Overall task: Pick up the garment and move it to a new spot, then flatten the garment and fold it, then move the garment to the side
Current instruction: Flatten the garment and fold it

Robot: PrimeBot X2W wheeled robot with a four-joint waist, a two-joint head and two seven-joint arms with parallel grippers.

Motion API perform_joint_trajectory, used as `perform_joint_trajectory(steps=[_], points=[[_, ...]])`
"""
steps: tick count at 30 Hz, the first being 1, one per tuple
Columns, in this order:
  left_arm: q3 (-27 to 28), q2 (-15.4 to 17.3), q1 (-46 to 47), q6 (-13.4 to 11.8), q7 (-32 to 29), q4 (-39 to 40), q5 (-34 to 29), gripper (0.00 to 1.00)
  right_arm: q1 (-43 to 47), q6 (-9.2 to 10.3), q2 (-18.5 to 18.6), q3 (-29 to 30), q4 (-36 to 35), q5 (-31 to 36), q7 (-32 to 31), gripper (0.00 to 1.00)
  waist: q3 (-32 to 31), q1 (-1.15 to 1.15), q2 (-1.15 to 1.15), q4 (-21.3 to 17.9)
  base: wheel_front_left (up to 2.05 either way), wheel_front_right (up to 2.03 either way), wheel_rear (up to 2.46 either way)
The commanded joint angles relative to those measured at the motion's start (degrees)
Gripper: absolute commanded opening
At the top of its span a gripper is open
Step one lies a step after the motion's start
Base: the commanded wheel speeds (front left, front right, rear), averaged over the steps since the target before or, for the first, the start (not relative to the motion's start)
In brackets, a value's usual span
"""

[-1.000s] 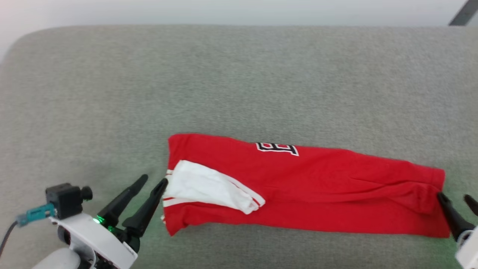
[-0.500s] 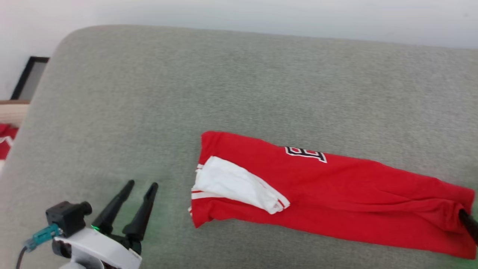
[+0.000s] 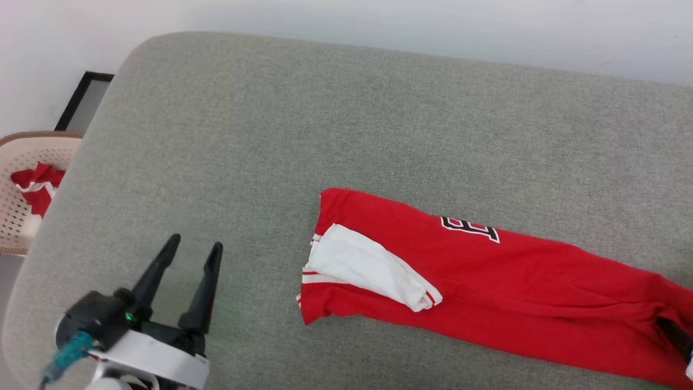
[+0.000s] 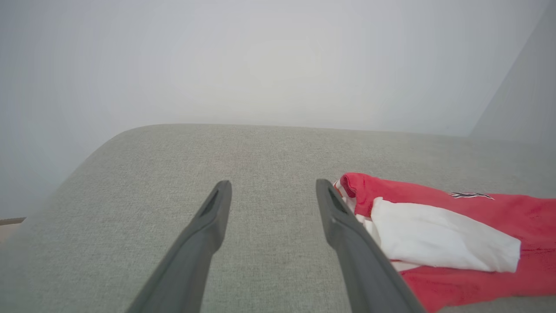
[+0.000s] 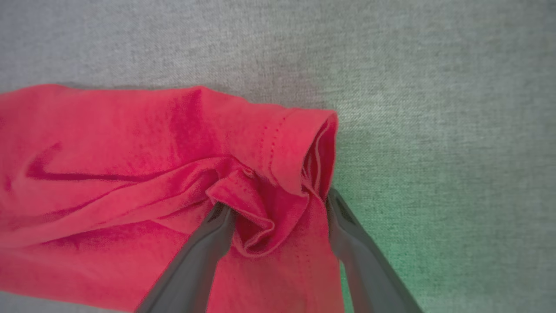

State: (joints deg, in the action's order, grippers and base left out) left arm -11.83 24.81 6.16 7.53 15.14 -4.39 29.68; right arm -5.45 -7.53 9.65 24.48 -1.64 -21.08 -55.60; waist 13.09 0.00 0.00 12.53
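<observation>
- Cushion [image 3: 325,108]: a broad grey upholstered pad with a coarse woven texture and rounded corners. All places below are given against it.
- Shirt [image 3: 487,281]: soft red fabric folded into a long narrow band. It lies flat on the near right part of the cushion and slants toward the cushion's near right corner.
- Sleeve [image 3: 368,265]: white, smooth and roughly triangular, edged in red-and-white striped trim. It is folded over the end of the shirt nearest the cushion's middle.
- Print [image 3: 470,228]: black blocky lettering with a white outline, cut off at the shirt's far fold.
- Hem end: in the right wrist view it is bunched into soft creases with a stitched rolled edge, at the cushion's near right.
- Left claw [image 3: 195,241]: two long, dark, tapered fingers spread wide with nothing between them. It sits above the cushion's near left area, well apart from the shirt.
- Right claw [image 5: 278,201]: fingers spread wide, straddling a puckered fold of the hem. The fabric touches both tips and is not pinched.
- Basket [image 3: 32,136]: beige perforated plastic with a curved rim, just beyond the cushion's left edge. It holds a crumpled red-and-white cloth [image 3: 35,184].
</observation>
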Motion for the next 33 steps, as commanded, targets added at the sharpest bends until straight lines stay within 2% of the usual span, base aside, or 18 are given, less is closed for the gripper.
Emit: perform_joint_trajectory(steps=[1,2,3,4,5,12,18,21,28,31,33], points=[[0.0,-0.3,-0.9,-0.1,-0.1,0.0,-0.7,1.0,-0.4,0.09,-0.9,-0.7,0.9,0.0,0.2,1.0,-0.1,0.0,0.0,0.0,0.0,0.0,0.0],[0.0,-0.2,-1.0,-0.1,-0.1,0.1,-1.6,1.0,-0.7,0.09,-1.1,-0.9,1.4,0.3,0.6,0.97,-0.1,0.0,0.0,-0.1,0.0,0.0,0.0],[-0.1,-0.3,-1.0,-0.1,-0.1,0.0,-1.9,1.0,-0.9,0.08,-1.2,-1.6,1.6,0.2,1.0,0.44,-0.1,0.0,0.0,-0.2,0.0,0.0,0.0],[-0.2,-0.6,-1.2,-0.1,-0.1,-0.1,-2.0,1.0,-1.1,0.08,-1.0,-2.2,1.8,0.1,1.6,0.17,-0.1,0.0,0.0,-0.3,0.0,0.0,0.0],[-0.2,-0.6,-1.3,-0.1,-0.1,-0.3,-2.3,1.0,-1.3,0.08,-0.8,-2.6,2.0,0.1,2.4,0.0,0.0,0.0,0.0,-0.4,0.0,0.0,0.0],[1.6,-0.8,-1.9,-0.1,-0.1,-0.5,-2.1,1.0,-3.4,0.1,1.2,-2.3,2.5,0.2,6.8,0.0,0.6,0.0,0.0,-2.2,0.0,0.0,0.0],[3.7,-0.3,-3.0,-0.1,-0.1,0.8,-1.4,1.0,-5.8,0.09,3.6,0.9,-0.1,2.4,11.6,0.0,2.4,0.0,0.0,-5.2,0.0,0.0,0.0],[4.0,0.3,-3.1,-0.1,-0.1,1.4,-1.1,1.0,-7.0,0.1,4.7,4.7,-2.0,4.1,13.2,0.0,3.8,0.0,0.0,-6.4,0.0,0.0,0.0],[4.7,1.5,-2.5,-0.1,-0.1,2.7,-0.5,1.0,-8.2,0.09,5.5,16.4,-7.3,10.5,12.8,0.0,5.7,0.0,0.0,-7.4,0.0,0.0,0.0],[4.7,1.4,-2.3,-0.1,-0.1,2.7,-0.8,1.0,-7.6,0.09,4.6,17.3,-8.7,11.1,11.8,0.0,5.6,0.0,0.0,-7.6,0.0,0.0,0.0],[4.8,1.1,-2.4,-0.1,-0.1,2.5,-0.8,1.0,-6.9,0.09,4.0,15.3,-9.6,10.2,11.1,0.0,5.2,0.0,0.0,-7.8,0.0,0.0,0.0]])
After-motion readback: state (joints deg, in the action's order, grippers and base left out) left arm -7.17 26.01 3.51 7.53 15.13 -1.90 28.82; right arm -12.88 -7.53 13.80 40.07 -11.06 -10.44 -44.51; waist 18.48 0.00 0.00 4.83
